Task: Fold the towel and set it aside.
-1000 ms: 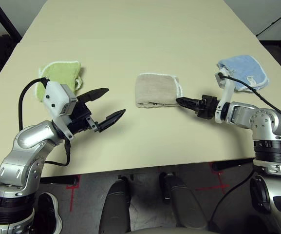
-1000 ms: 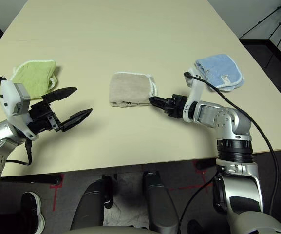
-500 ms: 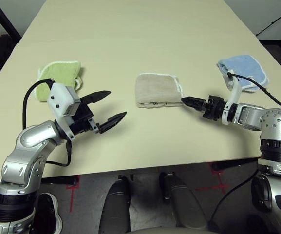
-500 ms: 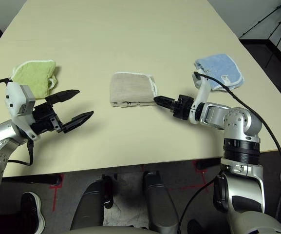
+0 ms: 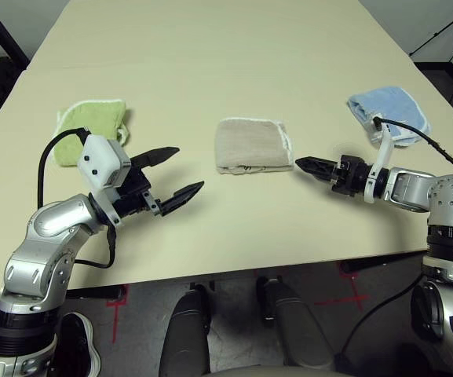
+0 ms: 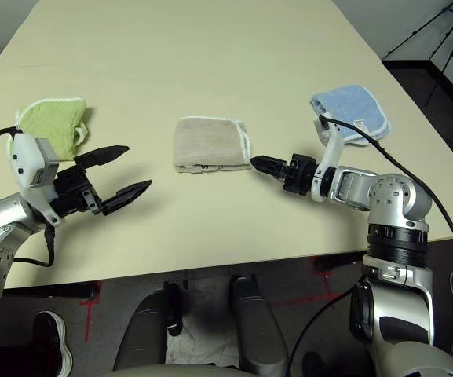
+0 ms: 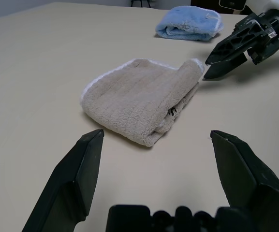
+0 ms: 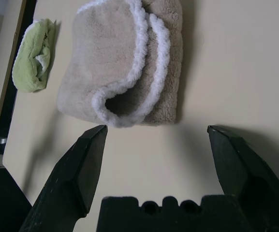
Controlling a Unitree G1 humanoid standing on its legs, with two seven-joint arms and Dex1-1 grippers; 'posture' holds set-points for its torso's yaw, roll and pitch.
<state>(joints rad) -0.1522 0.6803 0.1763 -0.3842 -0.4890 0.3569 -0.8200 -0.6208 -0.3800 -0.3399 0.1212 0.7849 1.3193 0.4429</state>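
- The towel (image 5: 251, 145), beige with white stitched edging, lies folded into a compact bundle on the pale desk (image 5: 234, 55), between the two sets of fingers.
- Left gripper (image 5: 171, 174): fingers spread wide and holding nothing. They hover above the desk and point toward the towel, which lies ahead of them and well apart from the tips.
- In the left wrist view the towel (image 7: 144, 99) sits centred in the gap between the two fingers (image 7: 76, 179), beyond their tips, with bare desk between.
- Right gripper (image 5: 311, 166): fingers wide apart in the right wrist view and empty. The tips are just beside the towel's near edge on that side. No contact is visible.
- In the right wrist view the towel (image 8: 124, 63) shows its layered white-edged hems curling open toward the fingers (image 8: 79, 169), just past their tips.
- A small dark mark shows on the towel's front fold in the left wrist view.
- Lime-green towel (image 5: 93, 122) lies bunched just beyond the left gripper, on its outer side, well apart from the beige one.
- Light-blue towel (image 5: 387, 114) lies folded beyond the right arm, near the desk's edge.
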